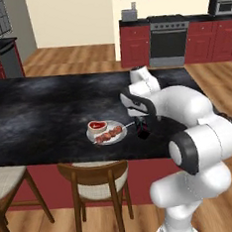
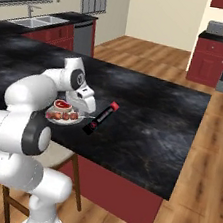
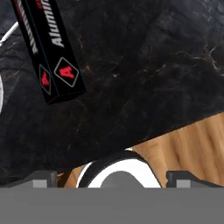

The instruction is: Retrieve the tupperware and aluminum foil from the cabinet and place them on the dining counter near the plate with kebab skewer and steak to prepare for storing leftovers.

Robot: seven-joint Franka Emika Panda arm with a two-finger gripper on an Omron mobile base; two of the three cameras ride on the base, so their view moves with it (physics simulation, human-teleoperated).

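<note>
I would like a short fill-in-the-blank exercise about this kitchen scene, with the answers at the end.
1. The foil box lies on the black ____.
2. The plate holds skewered meat and a ____.
3. The tool's jaws stand ____, holding nothing.
4. In the left base view, the foil box lies to the ____ of the plate.

Answers: counter; steak; open; right
</note>
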